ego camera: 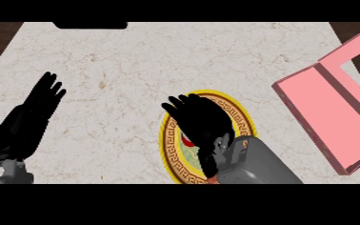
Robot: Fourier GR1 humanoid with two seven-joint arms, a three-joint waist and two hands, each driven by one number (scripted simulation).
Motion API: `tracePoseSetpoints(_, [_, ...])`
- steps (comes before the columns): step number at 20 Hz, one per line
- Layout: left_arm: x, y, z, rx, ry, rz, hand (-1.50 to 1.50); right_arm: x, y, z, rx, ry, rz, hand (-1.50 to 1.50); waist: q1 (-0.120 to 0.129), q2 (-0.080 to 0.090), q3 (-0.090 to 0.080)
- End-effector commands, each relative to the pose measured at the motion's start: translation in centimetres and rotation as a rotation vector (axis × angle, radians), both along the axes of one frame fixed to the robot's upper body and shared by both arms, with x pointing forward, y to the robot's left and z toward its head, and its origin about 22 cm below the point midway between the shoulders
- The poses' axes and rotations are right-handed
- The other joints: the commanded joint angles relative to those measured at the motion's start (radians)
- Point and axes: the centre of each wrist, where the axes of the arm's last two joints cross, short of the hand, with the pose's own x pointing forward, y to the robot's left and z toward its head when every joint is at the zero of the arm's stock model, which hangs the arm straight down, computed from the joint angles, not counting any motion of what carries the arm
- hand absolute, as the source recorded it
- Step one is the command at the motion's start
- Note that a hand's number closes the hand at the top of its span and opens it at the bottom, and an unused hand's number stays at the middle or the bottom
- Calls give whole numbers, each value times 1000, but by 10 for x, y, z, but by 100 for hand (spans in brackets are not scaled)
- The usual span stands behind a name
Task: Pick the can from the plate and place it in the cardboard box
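The right robot hand is spread unclenched over the gold-rimmed plate, apparently poised for a grasp. The can is mostly hidden beneath it, ungrasped. The left robot hand is rested open on the counter, and the pink box is well apart.

**Plate at the lower middle, box at the right**

The round plate lies flat on the counter and has a yellow rim with a dark key pattern. The right hand covers its centre, so the can cannot be made out. The pink box lies open, turned at an angle, well apart from the plate.
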Motion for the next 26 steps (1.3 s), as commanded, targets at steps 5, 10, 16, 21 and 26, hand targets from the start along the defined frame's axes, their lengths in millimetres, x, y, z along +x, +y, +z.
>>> tracePoseSetpoints(5, [13,6,1,12,0,13,0,0,0,-14,-49,25,8,-150,-4,0,0])
tracePoseSetpoints(10, [6,0,-28,-4,-2,-18,0,22,-2,-28,-71,14,-8,-150,0,2,0])
tracePoseSetpoints(16, [1,1,3,1,17,-5,0,13,8,-43,-48,36,-9,-150,1,0,0])
tracePoseSetpoints(21, [16,-1,-1,4,-5,5,0,-1,1,-53,5,-29,53,150,-3,0,0])
tracePoseSetpoints(26, [7,-2,0,-8,0,-7,0,30,-6,-48,15,-59,80,150,1,1,0])
